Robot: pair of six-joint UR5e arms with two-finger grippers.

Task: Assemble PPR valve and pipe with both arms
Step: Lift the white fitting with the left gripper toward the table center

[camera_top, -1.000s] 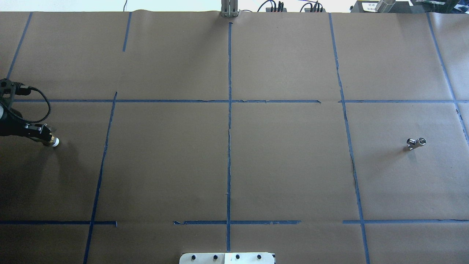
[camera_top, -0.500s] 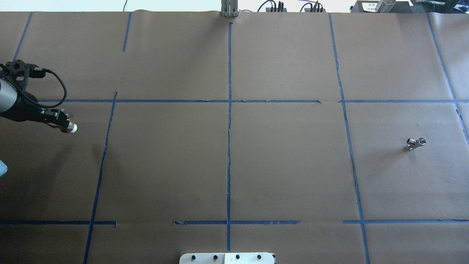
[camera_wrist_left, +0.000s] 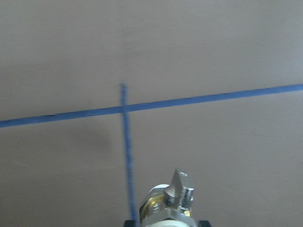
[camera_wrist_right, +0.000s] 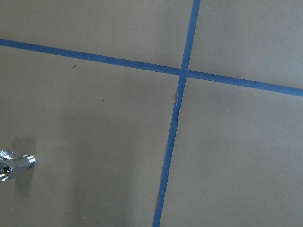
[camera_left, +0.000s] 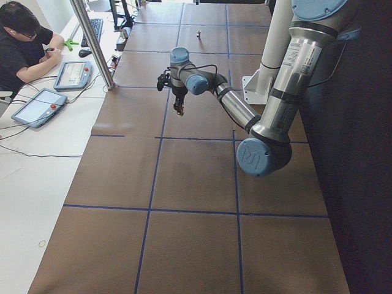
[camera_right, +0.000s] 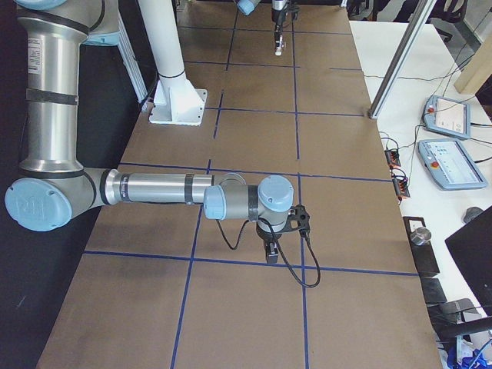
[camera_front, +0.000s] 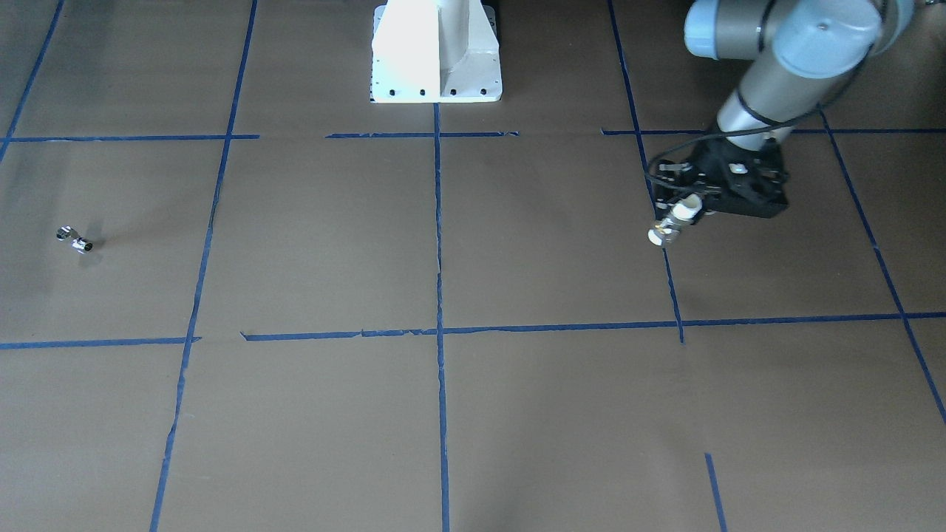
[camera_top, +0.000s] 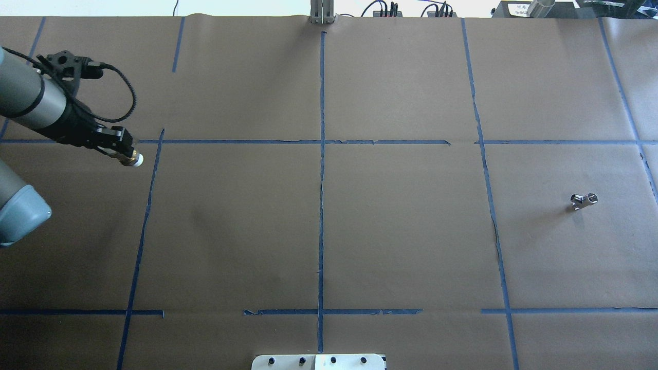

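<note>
My left gripper [camera_top: 127, 153] is shut on the PPR valve [camera_top: 135, 160] and holds it above the brown paper near a blue tape line. The valve's white ends and brass middle show in the front view [camera_front: 674, 219]. Its lever shows in the left wrist view [camera_wrist_left: 179, 194]. The pipe [camera_top: 584, 199], a small shiny metal piece, lies alone on the table's far right. It also shows in the front view [camera_front: 75, 239] and at the left edge of the right wrist view [camera_wrist_right: 13, 164]. My right gripper [camera_right: 270, 250] shows only in the exterior right view, so I cannot tell whether it is open or shut.
Blue tape lines [camera_top: 322, 154] divide the brown paper into squares. The white pedestal base [camera_front: 436, 52] stands at the robot's edge. A metal post [camera_left: 92, 43] stands at the far edge. An operator [camera_left: 24, 43] sits there with teach pendants [camera_left: 38, 106].
My left gripper has carried the valve rightward and further from the robot, from the table's left edge to the first tape line. The pipe has not moved.
</note>
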